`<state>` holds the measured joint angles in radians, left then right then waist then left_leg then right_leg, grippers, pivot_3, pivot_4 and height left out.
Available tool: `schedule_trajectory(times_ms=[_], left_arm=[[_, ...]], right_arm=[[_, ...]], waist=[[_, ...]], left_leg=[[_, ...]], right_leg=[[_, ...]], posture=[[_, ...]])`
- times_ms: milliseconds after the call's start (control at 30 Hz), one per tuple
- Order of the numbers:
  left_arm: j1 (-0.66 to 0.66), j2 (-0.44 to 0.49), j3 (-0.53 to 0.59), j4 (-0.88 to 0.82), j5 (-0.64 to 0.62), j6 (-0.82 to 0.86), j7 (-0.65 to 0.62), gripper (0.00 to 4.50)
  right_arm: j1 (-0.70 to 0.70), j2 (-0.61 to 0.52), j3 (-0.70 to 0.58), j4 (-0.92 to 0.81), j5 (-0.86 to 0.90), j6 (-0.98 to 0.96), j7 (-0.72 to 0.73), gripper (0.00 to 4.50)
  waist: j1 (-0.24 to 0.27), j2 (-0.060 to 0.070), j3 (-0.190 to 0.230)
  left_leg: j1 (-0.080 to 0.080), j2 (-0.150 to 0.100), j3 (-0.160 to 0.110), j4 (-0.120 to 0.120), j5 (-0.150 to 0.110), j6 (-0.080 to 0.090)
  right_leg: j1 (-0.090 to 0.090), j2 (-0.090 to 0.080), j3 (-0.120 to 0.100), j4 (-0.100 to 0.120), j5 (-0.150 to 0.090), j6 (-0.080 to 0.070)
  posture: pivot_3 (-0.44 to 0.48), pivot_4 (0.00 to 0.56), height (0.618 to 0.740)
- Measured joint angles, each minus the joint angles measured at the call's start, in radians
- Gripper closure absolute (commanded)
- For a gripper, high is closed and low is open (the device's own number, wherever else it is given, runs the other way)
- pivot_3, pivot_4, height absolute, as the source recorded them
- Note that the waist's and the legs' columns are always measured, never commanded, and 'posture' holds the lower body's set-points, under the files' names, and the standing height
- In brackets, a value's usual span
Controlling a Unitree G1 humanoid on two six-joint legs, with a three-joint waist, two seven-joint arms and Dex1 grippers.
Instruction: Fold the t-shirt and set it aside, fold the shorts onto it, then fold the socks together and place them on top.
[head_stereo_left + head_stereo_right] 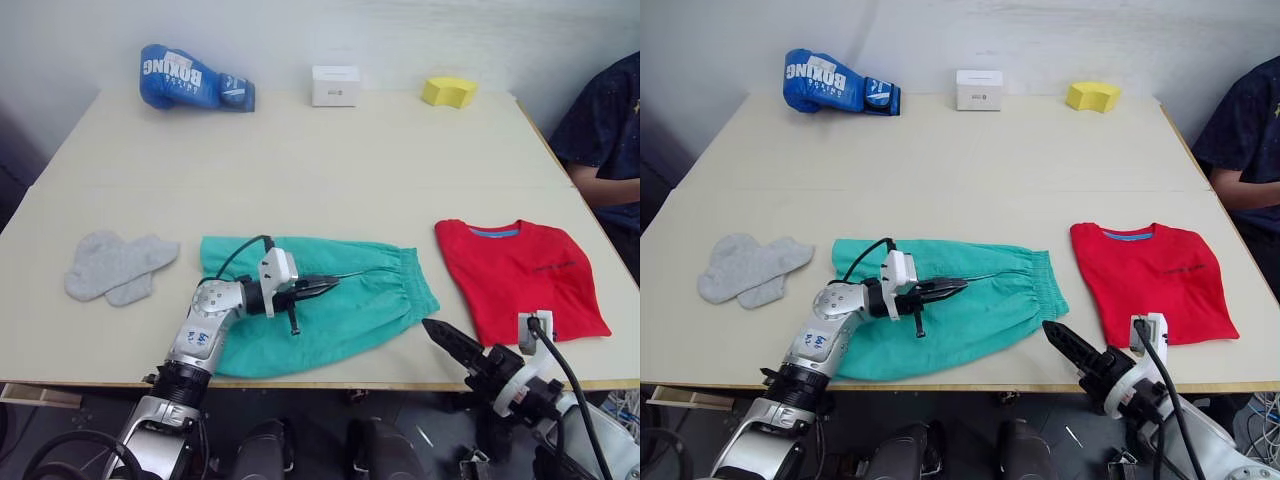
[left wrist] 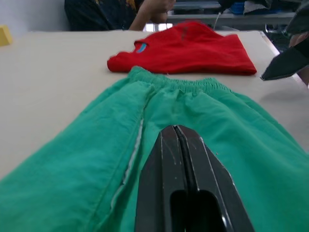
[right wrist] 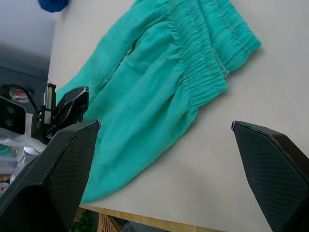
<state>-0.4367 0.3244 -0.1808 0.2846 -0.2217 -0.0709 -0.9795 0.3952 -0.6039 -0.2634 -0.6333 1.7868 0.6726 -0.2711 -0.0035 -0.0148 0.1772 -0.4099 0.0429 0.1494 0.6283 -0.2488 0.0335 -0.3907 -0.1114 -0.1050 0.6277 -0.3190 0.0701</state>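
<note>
The shorts (image 1: 330, 305) lie folded in half lengthwise near the front edge of the bench (image 1: 300, 170), in the middle. The left end effector (image 1: 325, 287) is over them with its 2 fingers pressed together and no cloth between them. The t-shirt (image 1: 520, 275) lies folded on the right side of the bench, apart from the shorts. The right end effector (image 3: 164, 159) hangs at the front edge between the shorts and the t-shirt, its fingers spread wide and empty. The socks (image 1: 115, 265) lie on the left, partly overlapping each other.
</note>
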Motion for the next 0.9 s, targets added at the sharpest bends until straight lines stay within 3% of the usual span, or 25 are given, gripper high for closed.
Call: schedule_trajectory(times_ms=[367, 800, 900], left_arm=[[-0.03, 0.004, -0.013, 0.124, 0.069, -0.083, -0.006, 4.5], [-0.029, 0.022, 0.005, 0.125, 0.069, -0.082, -0.047, 4.5], [-0.029, 0.021, 0.006, 0.125, 0.069, -0.08, -0.049, 4.5]], right_arm=[[-0.203, 0.149, 0.134, 0.136, 0.02, -0.053, -0.161, 0.03], [-0.456, 0.364, 0.187, 0.369, -0.005, -0.034, -0.164, 0.03], [-0.512, 0.412, 0.2, 0.422, -0.104, -0.041, -0.121, 0.65]], waist=[[-0.007, -0.006, -0.004], [-0.043, -0.006, -0.006], [-0.048, -0.006, -0.006]], left_leg=[[0.001, 0.004, 0.0, 0.0, 0.0, 0.0], [0.004, 0.006, 0.0, -0.006, 0.001, -0.003], [0.004, 0.006, 0.0, -0.006, 0.002, -0.003]], right_leg=[[0.003, 0.002, 0.0, -0.005, 0.002, -0.002], [0.003, 0.005, 0.001, -0.006, 0.002, -0.004], [0.002, 0.005, 0.001, -0.005, 0.002, -0.004]], posture=[[0.0, 0.15, 0.74], [0.0, 0.15, 0.74], [0.0, 0.15, 0.74]])
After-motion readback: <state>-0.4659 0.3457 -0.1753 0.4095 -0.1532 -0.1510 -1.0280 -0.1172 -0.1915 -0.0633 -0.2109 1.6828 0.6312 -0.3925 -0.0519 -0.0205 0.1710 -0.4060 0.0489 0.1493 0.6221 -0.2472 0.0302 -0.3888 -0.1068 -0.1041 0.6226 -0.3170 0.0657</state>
